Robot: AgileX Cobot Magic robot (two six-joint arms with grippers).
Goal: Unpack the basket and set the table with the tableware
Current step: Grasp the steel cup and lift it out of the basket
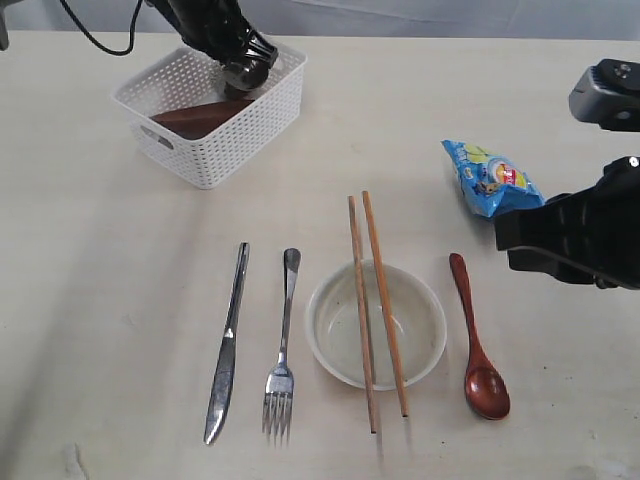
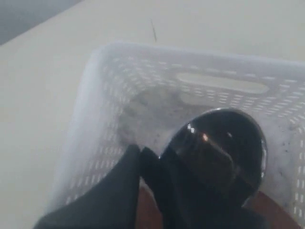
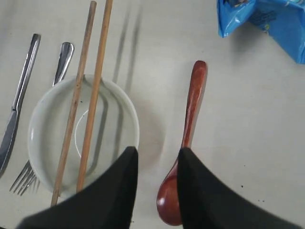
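Note:
The white basket stands at the table's far left with a brown saucer tilted inside it. My left gripper reaches into the basket; its fingers are pressed together at the rim of the steel cup. Laid out in front are a knife, a fork, a cream bowl with two chopsticks across it, and a red-brown spoon. My right gripper hovers open near the spoon, holding nothing.
A blue snack bag lies on the right, just beyond the right arm. The left arm's cable runs off the table's far edge behind the basket.

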